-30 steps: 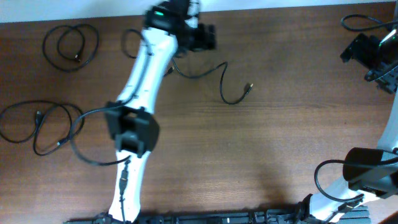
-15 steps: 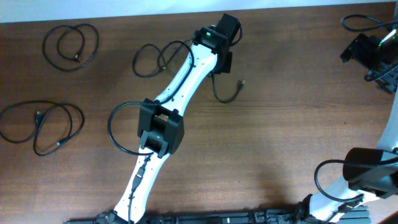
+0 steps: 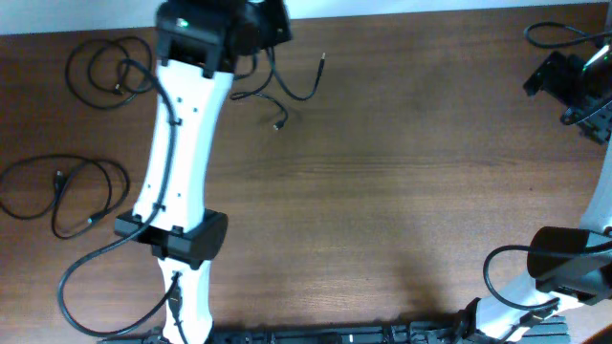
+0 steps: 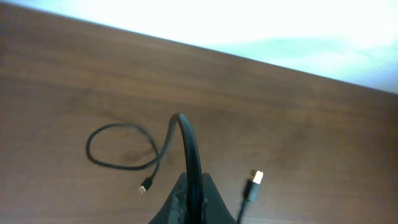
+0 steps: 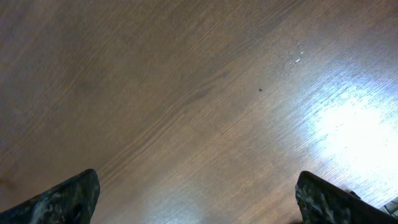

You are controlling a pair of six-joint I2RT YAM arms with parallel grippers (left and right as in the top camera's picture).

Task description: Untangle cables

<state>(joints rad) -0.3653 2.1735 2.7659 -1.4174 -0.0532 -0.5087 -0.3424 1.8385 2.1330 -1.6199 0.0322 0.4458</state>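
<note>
My left gripper (image 4: 194,198) is shut on a thin black cable (image 4: 188,143), which arches up out of the closed jaws. That cable curls into a small loop (image 4: 118,152) on the table and ends in a small plug (image 4: 144,185); a second plug (image 4: 255,179) lies to the right. From overhead, the left gripper (image 3: 260,29) is at the far edge, and the held cable (image 3: 292,94) trails to its right. Two more cables lie at the left: a coil (image 3: 75,81) and a loose loop (image 3: 103,169). My right gripper (image 5: 199,208) is open over bare wood.
The left arm (image 3: 182,143) stretches from the near edge to the far edge of the brown table (image 3: 402,191). The right gripper (image 3: 574,84) hovers at the far right corner beside another black cord (image 3: 550,38). The right arm's base (image 3: 564,268) stands at the near right.
The left gripper went from open to shut on the cable, then swung left toward the far edge, dragging the cable with it. The right arm has not moved.
</note>
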